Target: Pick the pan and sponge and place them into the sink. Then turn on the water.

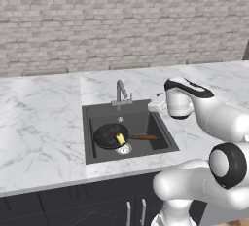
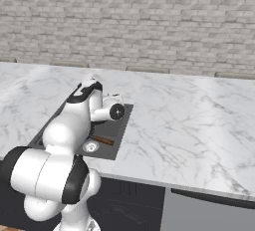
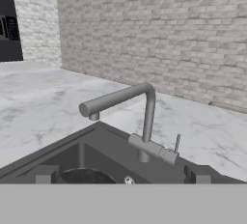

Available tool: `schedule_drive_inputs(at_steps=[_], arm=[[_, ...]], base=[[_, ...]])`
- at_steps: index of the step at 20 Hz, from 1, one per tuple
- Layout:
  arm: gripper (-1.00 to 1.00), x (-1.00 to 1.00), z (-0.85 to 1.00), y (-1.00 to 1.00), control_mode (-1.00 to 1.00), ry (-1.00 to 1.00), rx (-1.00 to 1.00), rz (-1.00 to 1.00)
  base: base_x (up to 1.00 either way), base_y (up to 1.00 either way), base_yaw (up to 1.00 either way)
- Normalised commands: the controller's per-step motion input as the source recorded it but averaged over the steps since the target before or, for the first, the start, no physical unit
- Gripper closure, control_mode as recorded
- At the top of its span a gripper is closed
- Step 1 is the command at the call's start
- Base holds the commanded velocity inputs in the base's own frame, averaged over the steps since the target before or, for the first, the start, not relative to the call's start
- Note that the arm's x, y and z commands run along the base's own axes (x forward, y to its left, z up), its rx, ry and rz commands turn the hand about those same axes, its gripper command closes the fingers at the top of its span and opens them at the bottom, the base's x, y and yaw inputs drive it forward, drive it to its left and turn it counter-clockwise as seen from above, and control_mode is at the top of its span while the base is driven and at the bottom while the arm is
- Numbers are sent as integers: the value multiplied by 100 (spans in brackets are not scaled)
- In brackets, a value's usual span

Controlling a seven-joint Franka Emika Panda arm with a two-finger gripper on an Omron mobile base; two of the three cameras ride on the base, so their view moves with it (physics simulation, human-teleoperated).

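The black pan (image 1: 107, 135) lies inside the dark grey sink (image 1: 151, 122), its wooden handle (image 1: 145, 137) pointing right. On the pan's right side rests the yellow sponge (image 1: 120, 138). My gripper (image 3: 121, 177) hovers over the sink's right rear corner, level with the grey faucet (image 1: 120, 92) and facing it. It is open and holds nothing, with its fingertips (image 3: 44, 175) set far apart. In the hand view the faucet (image 3: 144, 121) stands straight ahead, with its spout bent left and a thin side lever (image 3: 176, 143) upright. No water runs from the spout.
White marble counter (image 1: 44, 122) surrounds the sink, and a grey brick wall (image 1: 121, 20) rises behind it. The silver drain (image 1: 124, 149) shows beside the pan. My own arm (image 2: 74, 120) covers most of the sink (image 2: 117, 140) in the right base view.
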Motion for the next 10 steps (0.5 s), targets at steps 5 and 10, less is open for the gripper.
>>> schedule_drive_inputs(at_steps=[5, 10], arm=[[-100, 42, -15, 0, -100, 0, 0, 0], [-100, 39, -19, 1, -100, 0, 0, 0]], base=[[0, 0, 0], [0, 0, 0]])
